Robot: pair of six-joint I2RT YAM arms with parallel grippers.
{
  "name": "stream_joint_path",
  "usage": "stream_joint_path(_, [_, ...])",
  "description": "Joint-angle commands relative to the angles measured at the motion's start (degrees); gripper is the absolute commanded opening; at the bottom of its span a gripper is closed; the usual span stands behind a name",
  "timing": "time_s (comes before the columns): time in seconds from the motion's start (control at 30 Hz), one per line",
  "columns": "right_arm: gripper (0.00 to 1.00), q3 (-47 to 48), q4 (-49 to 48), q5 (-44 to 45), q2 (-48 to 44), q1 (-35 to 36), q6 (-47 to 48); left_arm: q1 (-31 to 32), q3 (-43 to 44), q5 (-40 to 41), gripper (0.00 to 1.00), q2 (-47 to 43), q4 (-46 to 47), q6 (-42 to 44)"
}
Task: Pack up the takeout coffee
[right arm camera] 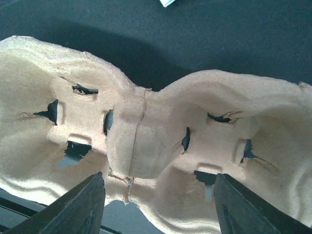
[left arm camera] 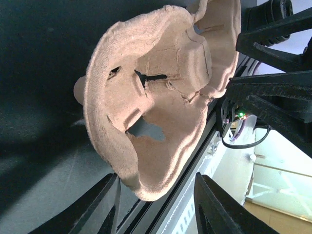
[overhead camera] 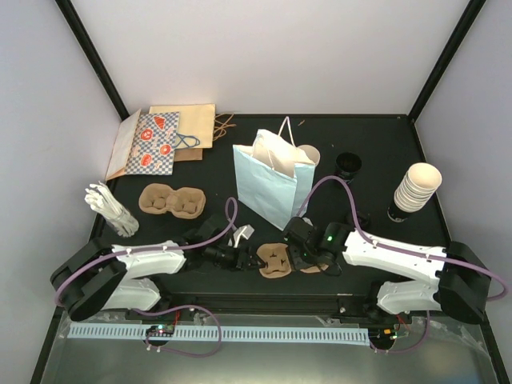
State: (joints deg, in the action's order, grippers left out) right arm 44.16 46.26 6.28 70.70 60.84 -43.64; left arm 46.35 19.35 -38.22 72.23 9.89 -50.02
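Black tabletop (overhead camera: 376,144), seen from above. Light blue paper bag (overhead camera: 268,192) stands upright, mouth open, near the middle. Brown moulded-pulp two-well cup carrier (overhead camera: 276,261) lies near the front edge, just in front of the bag, with torn slits in the pulp. Left pincer (left arm camera: 157,183) at the carrier's left end: fingers (left arm camera: 105,209) apart, the end rim between them, not pinched. Right pincer (right arm camera: 158,175) at the carrier's right part: jaws wide apart, spaced along the long rim by the waist between the wells, not gripping; whether the tips touch the pulp cannot be told. Coffee things on the tabletop: stack of cream-white tapered paper cups (overhead camera: 418,186) near the right edge; single cream paper cup (overhead camera: 310,154) just behind the bag's right side, contact unclear; round black plastic lid (overhead camera: 348,166) between that cup and the stack, apart from both. Second brown pulp carrier (overhead camera: 170,200) left of the bag. White plastic cutlery (overhead camera: 108,206) by the left edge. Patterned paper bags (overhead camera: 152,142) flat in the back-left corner.
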Motion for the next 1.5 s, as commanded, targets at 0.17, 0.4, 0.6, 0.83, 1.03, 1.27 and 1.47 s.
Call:
stream_joint_path(0.17, [0.64,-1.8,-3.0,1.1,1.9,1.4,-3.6,3.4,2.6,-0.7,0.42,4.4,5.4,-2.2])
stream_joint_path(0.4, [0.63,-2.0,-4.3,2.9,3.9,1.4,-3.9,4.9,4.0,-0.6,0.42,6.8,6.0,-2.6])
stream_joint_path(0.6, [0.60,-1.9,-6.1,2.6,6.0,1.4,-4.0,5.0,4.1,0.0,0.45,5.8,5.1,-2.5])
stream_joint_path(0.83, [0.57,-1.5,-6.2,4.1,9.1,1.4,-5.0,5.0,6.2,5.0,0.51,2.7,-4.1,0.8])
stream_joint_path(1.03, [0.51,-2.0,-7.3,3.9,9.9,1.4,-5.2,4.7,8.0,9.7,0.54,-2.2,-12.0,3.7])
stream_joint_path(1.27, [0.42,-1.5,-7.2,3.7,9.8,1.4,-5.0,3.9,11.7,14.7,0.55,-5.7,-22.0,8.1])
stream_joint_path(1.47, [0.41,-1.1,-4.8,4.2,7.2,1.4,-5.0,2.5,13.3,16.6,0.55,-9.3,-27.2,10.0])
